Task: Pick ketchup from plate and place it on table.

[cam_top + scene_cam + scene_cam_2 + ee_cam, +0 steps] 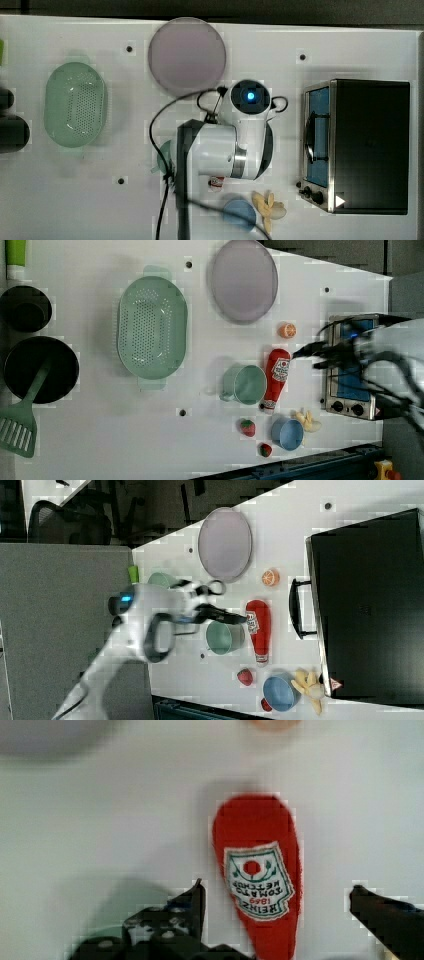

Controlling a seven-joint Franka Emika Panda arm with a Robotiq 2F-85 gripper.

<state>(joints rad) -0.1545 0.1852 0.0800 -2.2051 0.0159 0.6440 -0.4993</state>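
1. Top view: we see the arm covering most of the ketchup (216, 182), which lies on the table (75, 200), well apart from the plate (186, 55).
2. Left view: the bottle's long axis runs beside the cup (246, 384).
3. Wrist view: the gripper (276, 892) stands wide apart, straddling the bottle without touching it.

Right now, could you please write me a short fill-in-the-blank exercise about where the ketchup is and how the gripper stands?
1. The ketchup lies on the ____, not on the plate.
2. The gripper has its jaws ____, one either side of the ketchup.
3. In the left view, the round fruit between plate and ketchup is an ____ slice.
4. In the left view, the cup beside the ketchup is coloured ____.

Missing words: table; open; orange; teal
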